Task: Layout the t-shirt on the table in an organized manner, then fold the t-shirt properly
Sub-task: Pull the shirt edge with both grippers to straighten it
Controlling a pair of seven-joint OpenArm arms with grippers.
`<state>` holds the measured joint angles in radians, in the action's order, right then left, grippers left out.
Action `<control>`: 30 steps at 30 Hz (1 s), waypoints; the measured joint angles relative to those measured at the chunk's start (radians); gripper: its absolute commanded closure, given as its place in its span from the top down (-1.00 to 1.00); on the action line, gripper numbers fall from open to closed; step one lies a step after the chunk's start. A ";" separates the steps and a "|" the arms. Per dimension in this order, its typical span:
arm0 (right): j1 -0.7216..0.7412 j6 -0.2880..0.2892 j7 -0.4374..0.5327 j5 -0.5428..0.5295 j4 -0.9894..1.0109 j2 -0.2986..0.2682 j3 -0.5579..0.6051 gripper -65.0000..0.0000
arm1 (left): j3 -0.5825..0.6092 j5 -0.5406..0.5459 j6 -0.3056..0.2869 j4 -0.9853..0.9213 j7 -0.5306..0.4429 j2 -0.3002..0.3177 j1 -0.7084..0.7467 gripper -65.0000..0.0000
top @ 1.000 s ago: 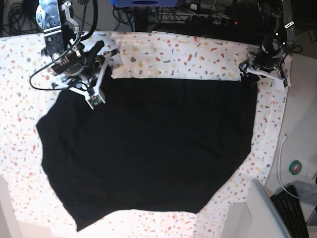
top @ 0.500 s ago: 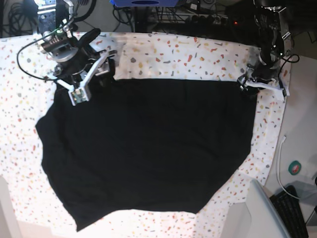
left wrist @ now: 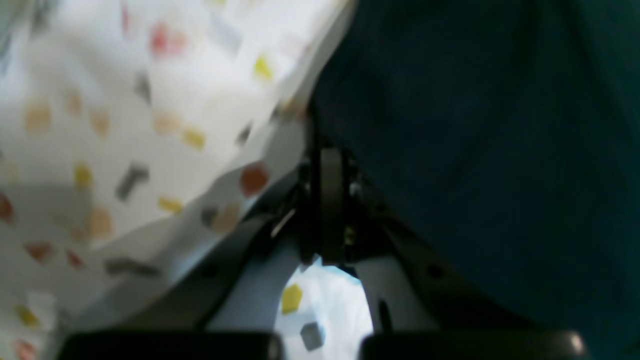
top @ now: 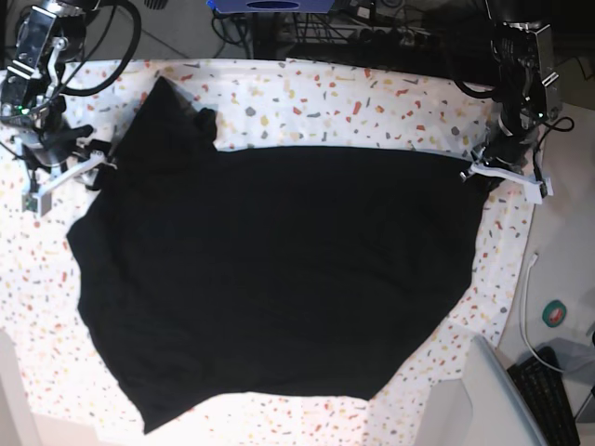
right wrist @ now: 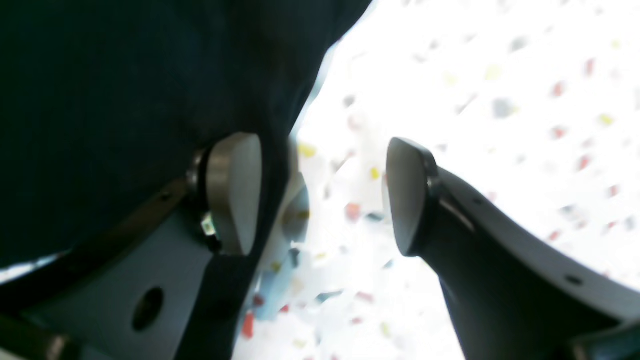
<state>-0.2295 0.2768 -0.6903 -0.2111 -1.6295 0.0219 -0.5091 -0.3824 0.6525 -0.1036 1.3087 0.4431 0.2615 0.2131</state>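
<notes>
Right jaws released, swung off t-shirt [top: 279,279]; left clenched at its corner.

Both arms are black-and-silver metal linkages trailing looped black cables, each ending in a two-fingered gripper of pale grey curved plastic — the right gripper [right wrist: 320,195] with rounded grey pads [right wrist: 235,192] on black mounts and a round screw hole, the left gripper [left wrist: 327,210] similar.

no readable text, labels, brands, numbers or signs in any view
</notes>
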 measured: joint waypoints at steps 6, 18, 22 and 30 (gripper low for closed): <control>-0.004 0.000 -0.011 0.001 0.000 0.000 0.000 0.16 | -0.097 -0.011 0.013 0.009 0.010 0.019 -0.043 -1.00; -0.060 0.000 -0.043 0.001 -0.092 0.029 0.037 0.16 | -0.101 -0.008 0.006 -0.086 0.003 0.010 -0.036 -1.00; -0.065 0.002 -0.048 -0.002 -0.061 0.045 0.069 0.16 | -0.101 -0.008 0.005 -0.086 0.003 0.014 -0.058 -1.00; -0.122 0.003 -0.047 -0.056 -0.036 0.048 0.139 0.18 | -0.100 -0.008 0.005 -0.086 0.002 0.013 -0.054 -1.00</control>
<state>-0.3511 0.2802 -0.7376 -0.2672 -1.6657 0.0696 -0.3698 -0.4828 0.6449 -0.0986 1.2228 0.4450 0.2745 0.1593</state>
